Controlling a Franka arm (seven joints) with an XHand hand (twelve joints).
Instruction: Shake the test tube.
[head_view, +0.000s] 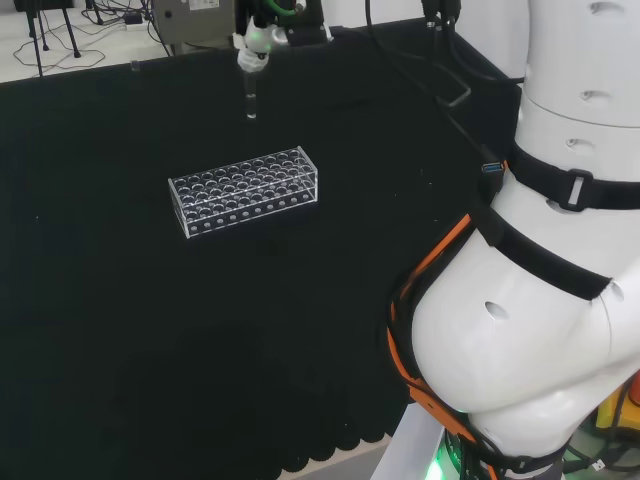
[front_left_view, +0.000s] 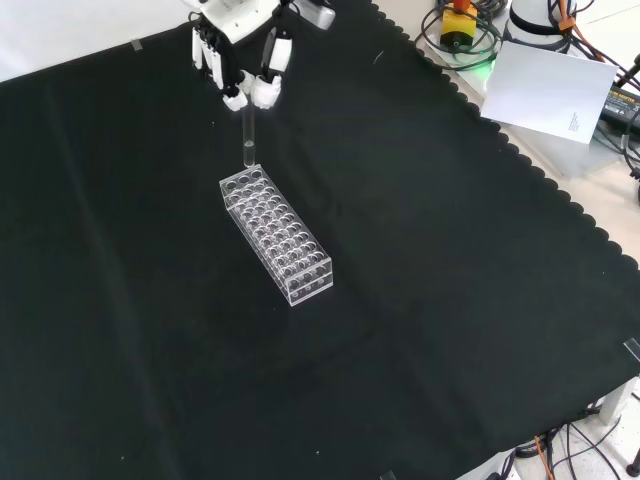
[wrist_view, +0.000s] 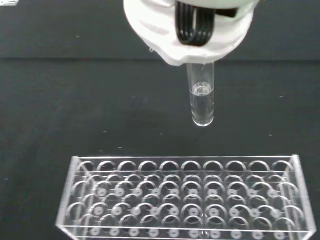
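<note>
no text, label or number can be read anywhere.

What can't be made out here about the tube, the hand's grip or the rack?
- Tube top: hidden inside the hand in the wrist view, so any cap or stopper can't be told.
- Finger contact on the tube: in the head view the hand is far off and small; in the front view the fingertips cover it.
- Rack wells: clear plastic; even so, it can be seen that no other tube stands in it.
</note>
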